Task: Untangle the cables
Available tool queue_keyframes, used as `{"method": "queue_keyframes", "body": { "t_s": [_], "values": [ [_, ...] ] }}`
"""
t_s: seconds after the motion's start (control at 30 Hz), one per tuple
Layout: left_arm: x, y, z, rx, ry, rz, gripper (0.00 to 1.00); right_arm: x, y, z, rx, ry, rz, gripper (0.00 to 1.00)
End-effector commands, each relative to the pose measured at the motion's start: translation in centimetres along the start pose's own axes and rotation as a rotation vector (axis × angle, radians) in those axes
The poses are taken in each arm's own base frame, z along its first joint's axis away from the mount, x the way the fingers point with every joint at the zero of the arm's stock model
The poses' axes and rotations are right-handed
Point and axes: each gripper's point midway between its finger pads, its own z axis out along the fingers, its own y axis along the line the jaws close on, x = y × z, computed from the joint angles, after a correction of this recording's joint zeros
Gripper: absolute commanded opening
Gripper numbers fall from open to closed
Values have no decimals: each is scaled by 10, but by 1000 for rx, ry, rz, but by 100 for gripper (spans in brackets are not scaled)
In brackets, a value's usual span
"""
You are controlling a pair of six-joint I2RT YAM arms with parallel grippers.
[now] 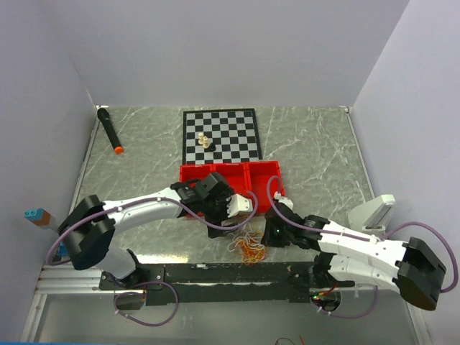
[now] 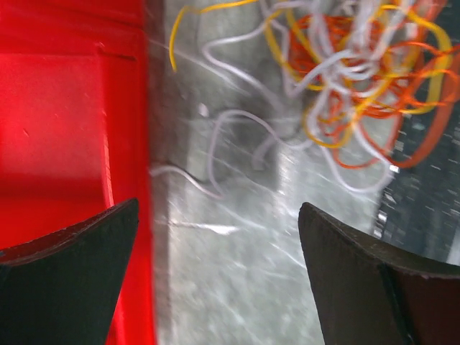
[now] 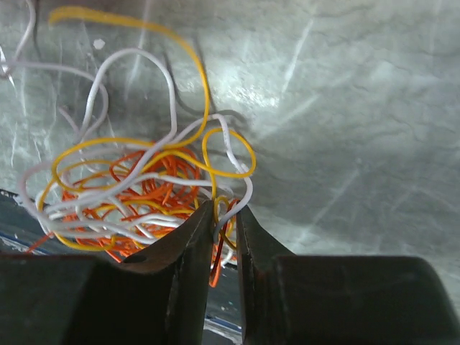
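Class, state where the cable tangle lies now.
In the top view, the cables lie near the front edge of the table, between the left gripper and right gripper, just in front of the red tray.

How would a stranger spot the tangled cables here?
Find the red tray in front of the chessboard. Just past its near edge lie the cables, a loose heap of white, yellow and orange strands; nothing else nearby is so thin and limp.

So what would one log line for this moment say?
left gripper: open, by red tray | right gripper: shut on cables | cables: one tangled pile on table
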Motion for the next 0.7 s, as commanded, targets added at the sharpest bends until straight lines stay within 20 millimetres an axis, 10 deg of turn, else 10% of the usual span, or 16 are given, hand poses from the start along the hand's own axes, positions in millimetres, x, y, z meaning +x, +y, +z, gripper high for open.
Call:
{"method": "queue_keyframes", "body": {
  "t_s": [0.0,0.23,0.57,0.67],
  "values": [
    [-25,23,11,-72,-58,74,97,2,-7,-7,4,-15,-8,25],
    [-24,22,30,-39,-52,86,97,5,-17,-13,61,7,-43,19],
    [-19,14,41,-2,-6,80,28,-2,-19,-25,66,-28,-29,19],
    [-20,1,30,22,-11,82,32,-4,-18,-27,65,-33,-29,19]
  ]
}}
